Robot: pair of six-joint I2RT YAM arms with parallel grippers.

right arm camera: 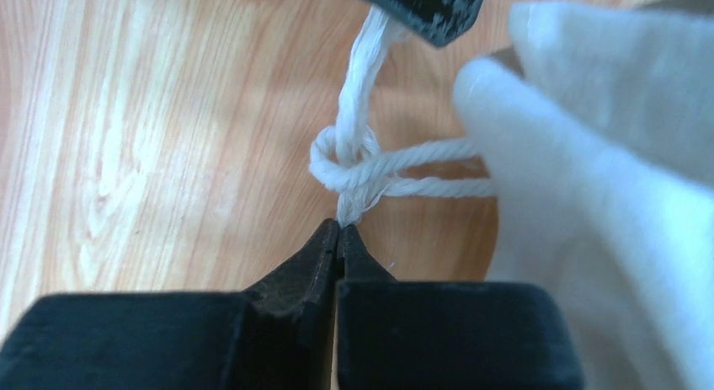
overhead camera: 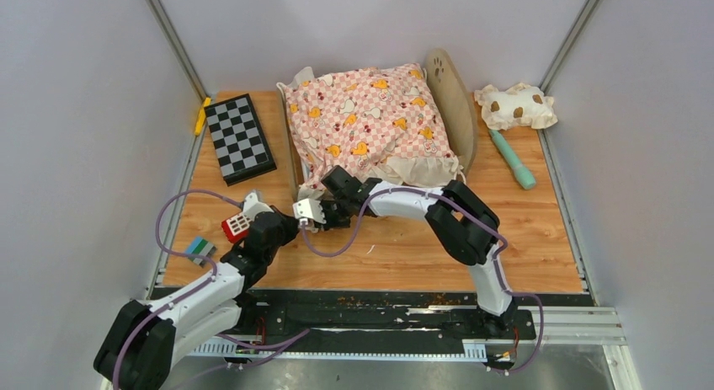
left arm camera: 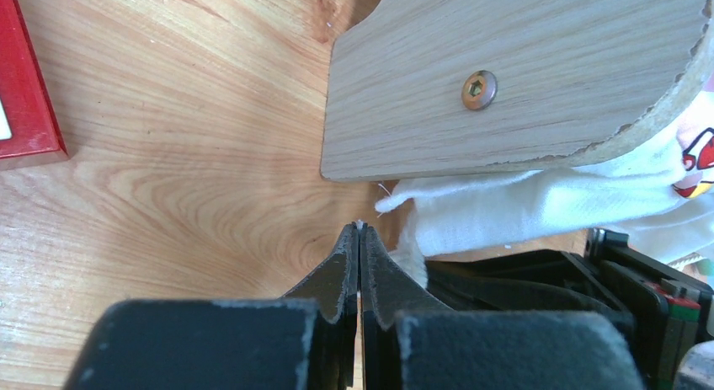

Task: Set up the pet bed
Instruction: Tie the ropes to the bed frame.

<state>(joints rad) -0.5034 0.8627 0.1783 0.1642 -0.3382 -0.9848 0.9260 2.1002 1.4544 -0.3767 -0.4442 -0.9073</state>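
Note:
The pet bed (overhead camera: 448,93) stands at the back of the table, its paw-print headboard on the right. A pink checkered cushion (overhead camera: 369,120) covers its base. Both grippers meet at the bed's near left corner. In the right wrist view my right gripper (right arm camera: 339,227) is shut on the end of a white string (right arm camera: 404,158), just below a loose knot (right arm camera: 343,167). The left gripper's fingertips (right arm camera: 417,7) pinch the string's other end above the knot. The left wrist view shows my left gripper (left arm camera: 359,227) shut, a white wisp at its tip, below a wooden bed panel (left arm camera: 505,78) and white cloth (left arm camera: 522,209).
A folded chessboard (overhead camera: 240,137) and a yellow piece (overhead camera: 202,114) lie at the back left. The spotted pillow (overhead camera: 515,106) and a teal stick (overhead camera: 514,158) lie at the back right. A red and white block (overhead camera: 236,227) and a small striped block (overhead camera: 199,249) sit beside the left arm.

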